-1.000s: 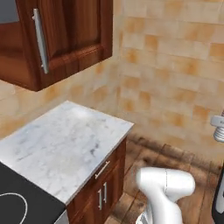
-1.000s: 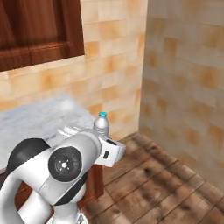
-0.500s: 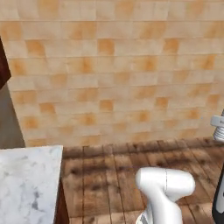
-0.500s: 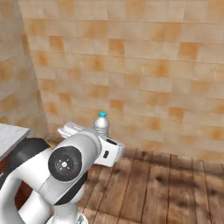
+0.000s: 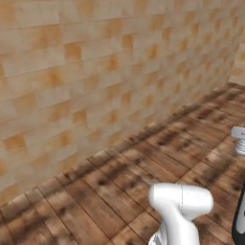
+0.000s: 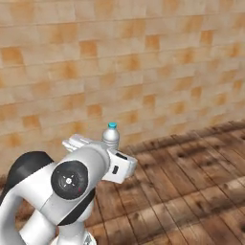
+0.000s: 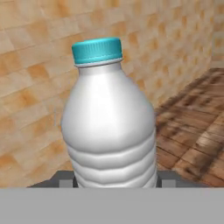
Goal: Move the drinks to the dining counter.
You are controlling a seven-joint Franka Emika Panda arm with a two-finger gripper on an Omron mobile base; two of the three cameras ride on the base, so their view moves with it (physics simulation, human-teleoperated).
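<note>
Currently the water bottle (image 7: 109, 118) sits upright in the gripper (image 7: 113, 178), which is closed on its lower body; the blue cap (image 7: 97, 50) points up and the long axis runs vertical, square to the fingers. From the right base camera the same bottle (image 6: 111, 136) pokes up just above the white hand, cap on top, so the load rides in front of the arm rather than off to a side.

Landmark: the tiled wall (image 6: 119, 62). Bottle and hand lie near it, with bare wood floor (image 6: 191, 177) between. The wall runs across behind the bottle in the hand camera as well, and the floor falls away to the bottle's right.

Relation that matters: the bottle is already in the grip, so the coming move turns on where the dining counter lies from the wall-facing hand, and no counter is visible ahead. Judgement: carrying phase, base needs to face away from the wall before any set-down.

Risk, judged: the grip is low on a ribbed body, so a sharp swing could tip the bottle.

Second drink: position cannot be told.
</note>
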